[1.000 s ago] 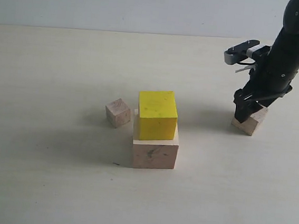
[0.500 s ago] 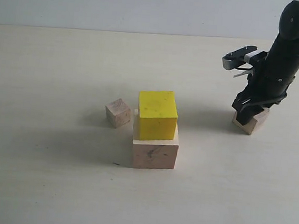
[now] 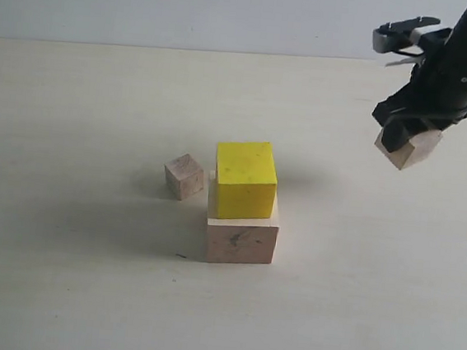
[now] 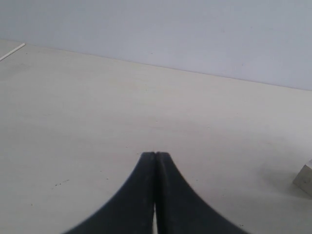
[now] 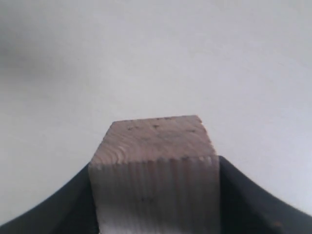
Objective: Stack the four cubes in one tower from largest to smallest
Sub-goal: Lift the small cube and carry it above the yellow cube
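Up front, the yellow cube (image 3: 245, 179) sits on the large wood cube (image 3: 241, 240), with the small cube (image 3: 184, 176) just beside them on the table (image 3: 67, 275). Further back, the right gripper (image 3: 403, 135) pinches the medium cube (image 3: 411, 151), clear of the table. The left gripper (image 4: 155, 161) has its fingers pressed together, holding nothing.

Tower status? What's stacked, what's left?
Done: the yellow cube sits on the large wood cube. In hand: the right fingers grip the medium wood cube above the table. Left: place it on the yellow cube, then add the small wood cube, now on the table beside the large wood cube. The left fingers are shut, empty.
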`<state>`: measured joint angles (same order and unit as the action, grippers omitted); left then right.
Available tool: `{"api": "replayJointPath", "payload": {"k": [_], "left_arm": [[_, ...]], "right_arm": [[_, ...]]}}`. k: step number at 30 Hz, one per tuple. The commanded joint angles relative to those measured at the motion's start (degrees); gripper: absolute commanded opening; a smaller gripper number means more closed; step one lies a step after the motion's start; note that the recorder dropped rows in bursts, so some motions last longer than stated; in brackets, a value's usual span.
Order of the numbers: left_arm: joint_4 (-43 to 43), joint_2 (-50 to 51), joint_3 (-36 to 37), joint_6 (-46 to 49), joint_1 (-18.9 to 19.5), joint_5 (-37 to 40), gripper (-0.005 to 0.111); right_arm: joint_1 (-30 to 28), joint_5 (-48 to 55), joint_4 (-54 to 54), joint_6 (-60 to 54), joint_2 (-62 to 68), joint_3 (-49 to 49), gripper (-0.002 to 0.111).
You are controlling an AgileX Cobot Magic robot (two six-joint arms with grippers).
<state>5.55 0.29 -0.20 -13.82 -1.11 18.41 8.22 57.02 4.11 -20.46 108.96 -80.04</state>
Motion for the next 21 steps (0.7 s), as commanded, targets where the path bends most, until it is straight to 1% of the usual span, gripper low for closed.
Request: {"api": "replayJointPath", "payload": {"k": [1,4,7,14,17,21], "left_arm": [[0.0,-0.3,0.2,0.0,-0.1,-0.5,0.0],[0.0,-0.3,0.2,0.0,-0.1,-0.5,0.0],[0.0,-0.3,0.2,0.0,-0.1,-0.5,0.0],[0.0,-0.3,0.2,0.0,-0.1,-0.5,0.0],[0.0,-0.3,0.2,0.0,-0.1,-0.5,0.0],[0.0,-0.3,0.2,0.0,-0.1,-0.5,0.0]], "right_arm": [[0.2,2.7,0.5,4.0,-5.9,-0.3,0.001],[1.1,4.2,-0.1,6.9,-9.6,-0.3,0.001],[3.3,5.2,-0.1,9.3,-12.8,-0.3,0.001],[9.2,6.5,-0.2,19.4,-18.5,-0.3,0.001],[12.1,7.1,-0.2,24.2,-20.4,-0.3,0.004],[14.8,7.1,-0.2,26.7,-21.9,-0.3,0.007]]}}
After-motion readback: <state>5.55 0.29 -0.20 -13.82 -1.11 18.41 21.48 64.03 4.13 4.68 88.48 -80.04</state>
